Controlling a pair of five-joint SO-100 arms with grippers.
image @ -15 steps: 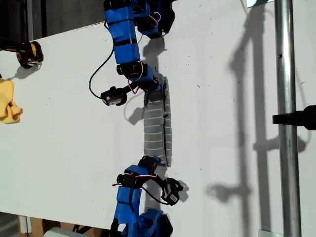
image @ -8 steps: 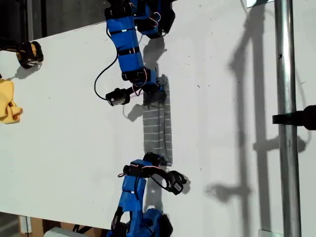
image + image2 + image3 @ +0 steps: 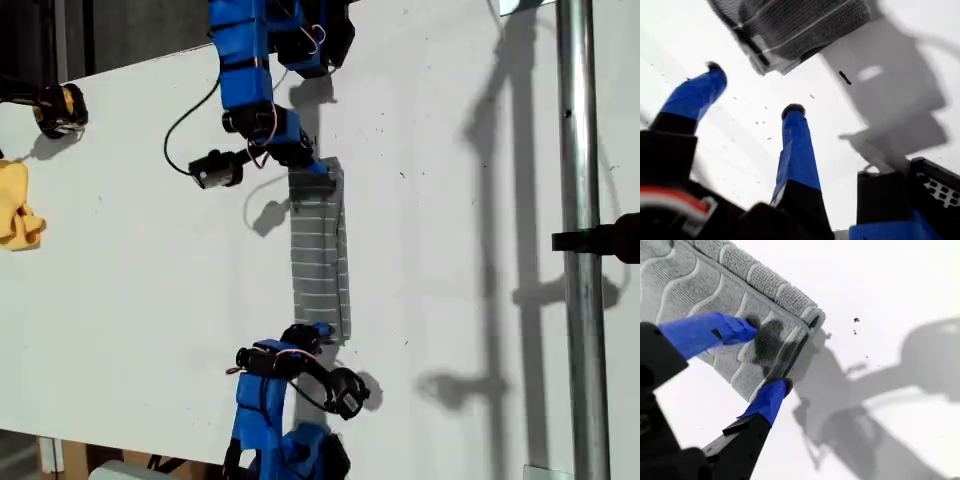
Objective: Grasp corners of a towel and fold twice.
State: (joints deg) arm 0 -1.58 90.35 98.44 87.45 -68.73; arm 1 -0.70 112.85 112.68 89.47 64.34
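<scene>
The grey striped towel (image 3: 320, 250) lies as a narrow folded strip on the white table (image 3: 150, 280), running up and down the middle of the exterior view. My second gripper (image 3: 310, 165) (image 3: 764, 355) is open at the strip's upper end. One fingertip (image 3: 747, 324) rests on the towel (image 3: 700, 285) and the other sits at the edge of its corner (image 3: 807, 320). My first gripper (image 3: 315, 330) (image 3: 754, 89) is open just short of the strip's lower end, with bare table between its fingers. The towel's layered corner (image 3: 772, 62) lies ahead of it.
A small yellow cloth (image 3: 15, 205) lies at the exterior view's left edge, with a dark round object (image 3: 60, 108) above it. A metal pole (image 3: 578, 200) with a black clamp (image 3: 600, 240) runs down the exterior view's right side. Arm shadows fall across the table.
The arm at the exterior view's top drew back upward and its camera swung left. The towel strip now lies flatter and straighter. The lower arm shifted slightly back from the towel's end.
</scene>
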